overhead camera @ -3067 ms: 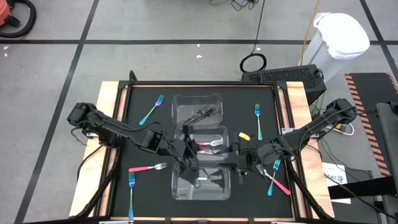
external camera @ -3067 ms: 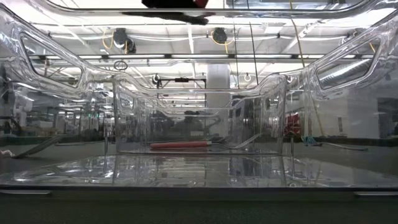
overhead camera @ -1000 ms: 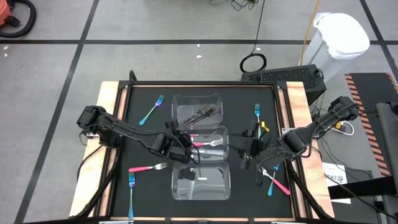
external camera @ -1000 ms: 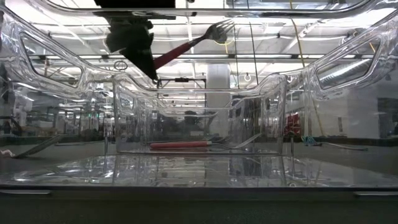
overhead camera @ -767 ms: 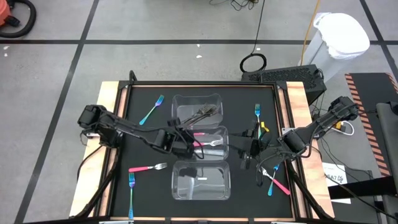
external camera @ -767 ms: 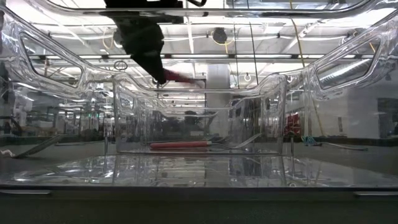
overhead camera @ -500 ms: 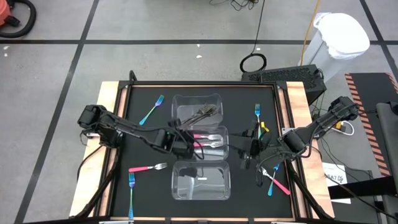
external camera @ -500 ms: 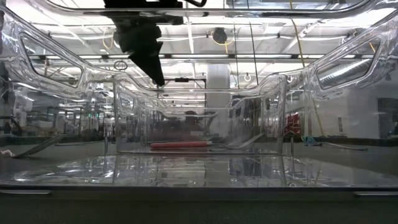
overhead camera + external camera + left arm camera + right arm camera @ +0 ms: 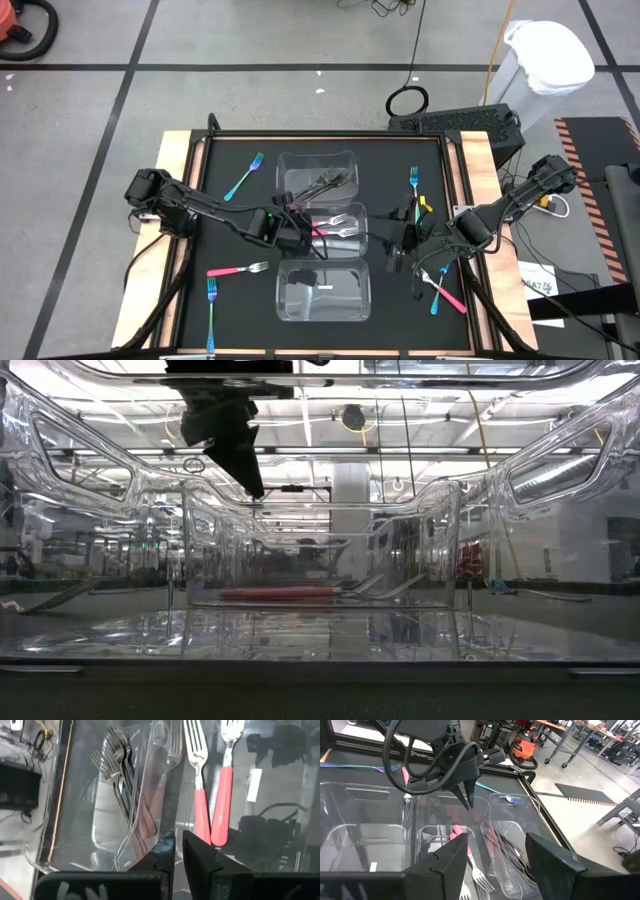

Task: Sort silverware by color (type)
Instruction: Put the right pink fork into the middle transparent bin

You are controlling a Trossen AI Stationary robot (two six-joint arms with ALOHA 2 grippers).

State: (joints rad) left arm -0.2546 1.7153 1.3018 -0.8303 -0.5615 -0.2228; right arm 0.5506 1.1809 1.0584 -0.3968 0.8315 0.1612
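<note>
Your left gripper (image 9: 292,232) is hanging over the middle bin (image 9: 360,212), fingers nearly together with only a thin gap and nothing between them. Two pink forks (image 9: 215,795) are lying side by side on that bin's floor just below it, and a clump of grey forks (image 9: 117,775) is sitting in the far bin (image 9: 283,160). The near bin (image 9: 364,302) looks to be holding no fork, though its clear walls are making that hard to judge.

Your right gripper (image 9: 397,243) is waiting just right of the bins, jaws standing wide and carrying nothing.

Out on the mat, you are looking at a pink fork (image 9: 238,269) and a blue fork (image 9: 211,305) at front left, a blue fork (image 9: 243,177) at back left, and a blue fork (image 9: 415,193) at back right.

These forks are likely to be light, stiff and thin, lying flat on the mat, with slick tines. You will probably do best pinching across the coloured handle near its middle, fingers coming straight down, so it is not swinging or slipping.
</note>
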